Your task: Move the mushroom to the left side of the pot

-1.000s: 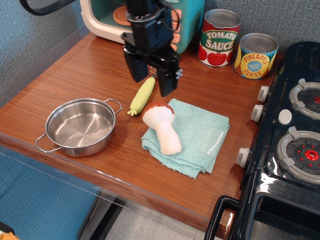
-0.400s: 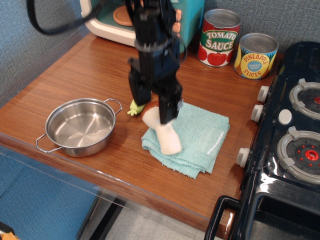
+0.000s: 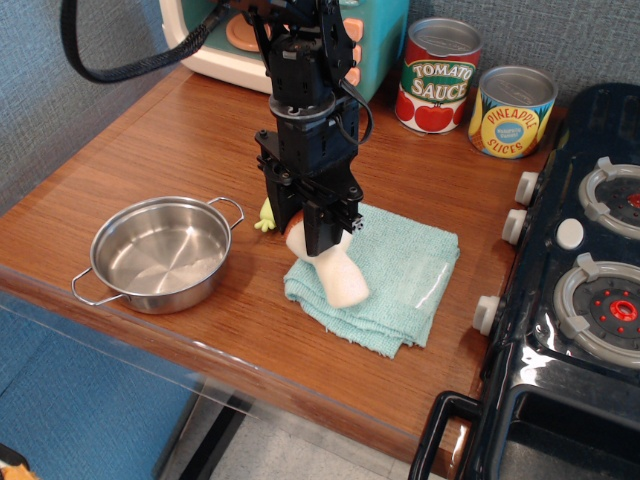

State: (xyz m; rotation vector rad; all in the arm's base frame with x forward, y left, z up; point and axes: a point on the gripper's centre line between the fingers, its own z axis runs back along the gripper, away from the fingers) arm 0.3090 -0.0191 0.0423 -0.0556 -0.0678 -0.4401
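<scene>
The mushroom [image 3: 340, 280] lies on a light green cloth [image 3: 405, 275], its cream stem pointing to the front right; its brown cap is hidden under my gripper. My gripper [image 3: 315, 238] has come straight down onto the cap end, and its black fingers stand close together on both sides of the mushroom, shut on it. The mushroom still rests on the cloth. The shiny steel pot [image 3: 160, 262] stands empty to the left of the cloth, one loop handle toward my gripper.
A yellow-green toy piece [image 3: 264, 216] peeks out just left of my gripper, between the pot and the cloth. A tomato sauce can [image 3: 438, 75] and a pineapple can [image 3: 511, 110] stand at the back. A black stove [image 3: 585, 270] is on the right, a teal toy appliance [image 3: 215, 45] behind.
My gripper has come down from above the yellow-green piece onto the mushroom's cap and narrowed its fingers around it. The mushroom's stem has shifted slightly to the right.
</scene>
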